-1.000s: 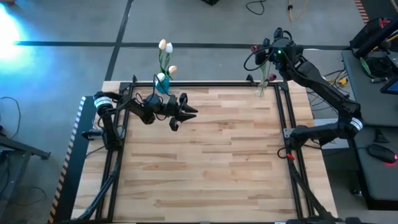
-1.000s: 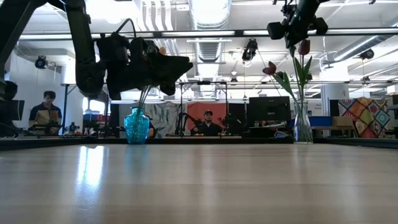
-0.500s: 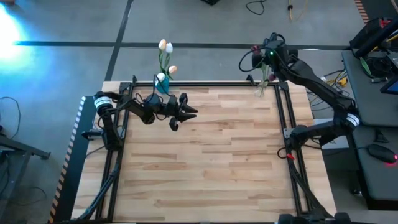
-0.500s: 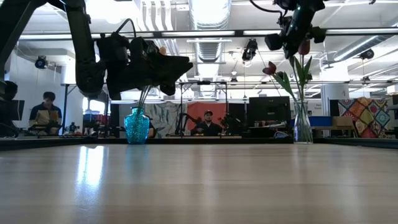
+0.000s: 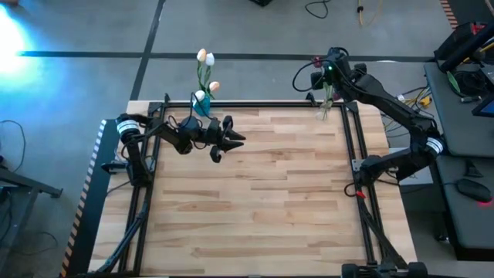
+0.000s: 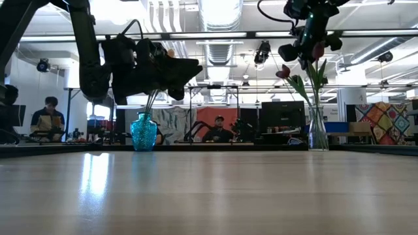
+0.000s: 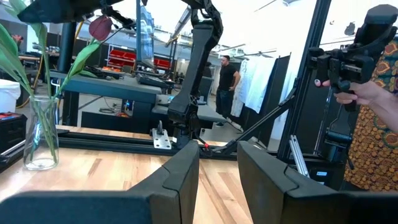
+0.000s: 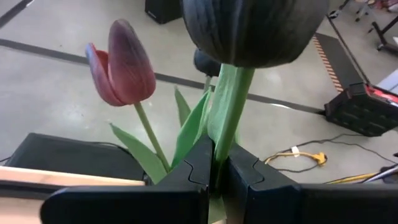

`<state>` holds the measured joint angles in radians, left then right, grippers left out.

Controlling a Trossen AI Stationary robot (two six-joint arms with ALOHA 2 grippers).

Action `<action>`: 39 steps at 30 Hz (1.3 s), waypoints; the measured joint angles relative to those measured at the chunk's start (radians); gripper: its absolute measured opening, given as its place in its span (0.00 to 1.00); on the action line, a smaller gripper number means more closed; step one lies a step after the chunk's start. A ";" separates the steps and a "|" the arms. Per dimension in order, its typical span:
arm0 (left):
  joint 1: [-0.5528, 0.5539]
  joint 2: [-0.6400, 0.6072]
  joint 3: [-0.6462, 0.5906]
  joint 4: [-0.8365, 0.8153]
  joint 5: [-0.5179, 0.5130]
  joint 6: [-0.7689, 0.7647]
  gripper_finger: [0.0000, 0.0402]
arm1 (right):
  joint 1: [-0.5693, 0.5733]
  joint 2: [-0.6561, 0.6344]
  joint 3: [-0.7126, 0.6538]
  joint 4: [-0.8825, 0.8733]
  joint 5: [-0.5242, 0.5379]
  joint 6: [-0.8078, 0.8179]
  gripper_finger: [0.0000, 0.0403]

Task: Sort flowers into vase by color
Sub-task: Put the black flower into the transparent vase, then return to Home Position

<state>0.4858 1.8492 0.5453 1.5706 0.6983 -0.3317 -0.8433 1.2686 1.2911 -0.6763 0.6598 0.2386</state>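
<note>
While left end effector (image 5: 235,140) idles parted, right end effector (image 8: 214,165) clamps black tulip (image 8: 252,28) stem, upright, head up.

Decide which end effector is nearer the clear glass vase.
Right. The right end effector grips a dark tulip directly above the clear vase; the left end effector hovers across the table, near the blue vase.

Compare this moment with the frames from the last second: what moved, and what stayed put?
The right gripper, shut on the dark tulip's stem, lowered over the clear vase. The left gripper, blue vase and its pale tulips stayed put.
</note>
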 joint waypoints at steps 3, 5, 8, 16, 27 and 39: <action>0.000 0.000 0.000 0.000 0.000 0.000 0.24 | 0.001 0.001 0.000 0.000 0.017 -0.001 0.03; 0.000 0.000 0.000 0.000 0.000 -0.003 0.24 | 0.001 0.001 0.000 0.000 0.018 -0.003 0.03; 0.000 0.000 0.000 0.000 0.001 -0.004 0.24 | 0.001 -0.001 0.000 -0.003 0.018 -0.014 0.03; 0.000 0.000 0.000 0.000 0.001 -0.010 0.24 | 0.001 -0.004 0.000 -0.014 0.019 -0.023 0.03; 0.000 0.000 0.000 0.000 0.001 -0.010 0.24 | 0.001 -0.004 0.003 -0.038 -0.022 -0.012 0.29; 0.000 -0.005 0.000 0.000 0.001 -0.010 0.24 | 0.028 -0.043 0.027 -0.053 -0.039 -0.019 0.37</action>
<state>0.4858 1.8445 0.5453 1.5704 0.6995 -0.3420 -0.8157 1.2254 1.3178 -0.7292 0.6205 0.2198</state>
